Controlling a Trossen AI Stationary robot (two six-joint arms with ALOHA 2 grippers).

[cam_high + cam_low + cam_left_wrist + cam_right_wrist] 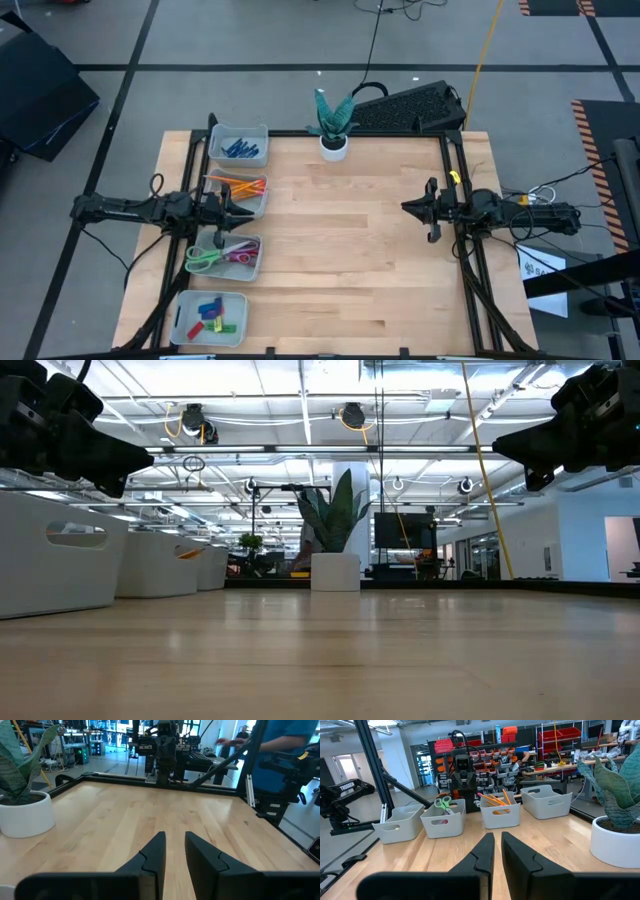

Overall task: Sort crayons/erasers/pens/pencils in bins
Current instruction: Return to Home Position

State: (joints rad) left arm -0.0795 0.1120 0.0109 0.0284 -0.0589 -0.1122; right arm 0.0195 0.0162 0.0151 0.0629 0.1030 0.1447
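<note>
Four pale bins stand in a row along the table's left edge. The far bin holds blue pens. The one beside it holds orange pencils. The third holds scissors. The near bin holds coloured erasers. No crayons show. My left gripper hovers above the bins' inner side, its fingers a narrow gap apart, holding nothing. My right gripper hovers near the table's right side, shut and empty.
A white plant pot stands at the middle of the far edge. A black frame rail runs round the table. Bare wood lies between the two grippers. A person in blue stands beyond the table's right side.
</note>
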